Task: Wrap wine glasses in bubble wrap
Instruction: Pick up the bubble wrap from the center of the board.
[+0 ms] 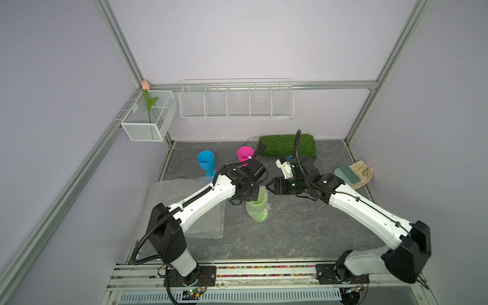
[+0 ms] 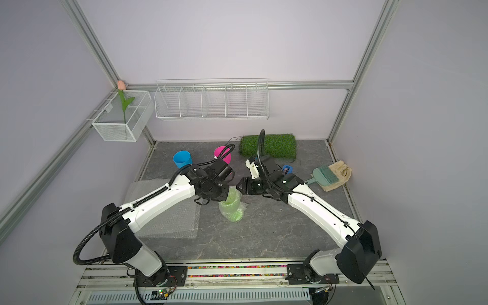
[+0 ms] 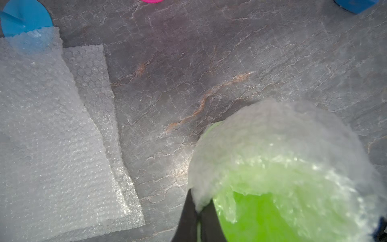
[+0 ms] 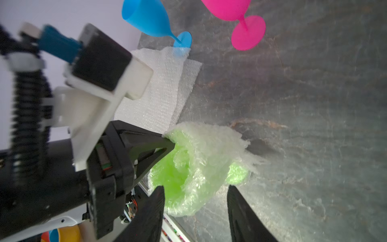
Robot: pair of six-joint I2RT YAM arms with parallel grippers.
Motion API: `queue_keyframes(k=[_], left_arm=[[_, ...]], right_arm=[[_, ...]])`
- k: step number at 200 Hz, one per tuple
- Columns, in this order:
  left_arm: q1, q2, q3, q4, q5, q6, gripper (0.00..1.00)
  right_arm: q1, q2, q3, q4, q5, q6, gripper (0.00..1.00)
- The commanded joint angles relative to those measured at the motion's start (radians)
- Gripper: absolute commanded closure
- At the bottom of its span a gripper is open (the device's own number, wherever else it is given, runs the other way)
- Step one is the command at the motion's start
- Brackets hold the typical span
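Right wrist view is showing the left gripper (image 4: pixel 167 144) pinching shut on the bubble wrap (image 4: pixel 209 146) swathing the lime green goblet (image 4: pixel 173 174), low in the frame's centre. The right gripper (image 4: pixel 194 188) is hanging there with jaws apart, contact unclear. The blue goblet (image 4: pixel 146 16) and pink goblet (image 4: pixel 249 31) are standing along the top edge.

Grey desk (image 1: pixel 303 232) with pale, rust-tinged veins; blue goblet (image 1: pixel 206 159), hot-pink goblet (image 1: pixel 244 153), lime goblet (image 4: pixel 171 176) showing through clear bubble wrap (image 4: pixel 211 146).
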Motion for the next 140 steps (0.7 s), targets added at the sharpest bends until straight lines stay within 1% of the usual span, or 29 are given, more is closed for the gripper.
queue_keyframes(k=[1, 13, 67, 87, 107, 122, 140], left_arm=[[0.002, 0.003, -0.020, 0.018, 0.005, -0.015, 0.99], [0.001, -0.002, -0.026, 0.025, 0.011, -0.019, 0.99], [0.001, -0.010, -0.053, 0.050, 0.030, -0.023, 0.98], [0.001, -0.015, -0.057, 0.075, 0.061, -0.026, 0.98], [0.001, -0.028, -0.069, 0.109, 0.092, -0.037, 0.96], [0.002, -0.035, -0.068, 0.116, 0.093, -0.038, 0.95], [0.001, -0.047, -0.056, 0.102, 0.071, -0.031, 0.86]], right_arm=[[0.025, 0.046, 0.074, -0.207, 0.058, 0.123, 0.50], [0.035, 0.074, 0.091, -0.218, 0.071, 0.129, 0.52], [0.049, 0.178, 0.114, -0.189, 0.048, 0.125, 0.60], [0.052, 0.204, 0.118, -0.190, 0.054, 0.117, 0.64], [0.054, 0.217, 0.123, -0.206, 0.084, 0.106, 0.69], [0.054, 0.222, 0.136, -0.236, 0.115, 0.093, 0.76], [0.052, 0.217, 0.159, -0.275, 0.166, 0.074, 0.84]])
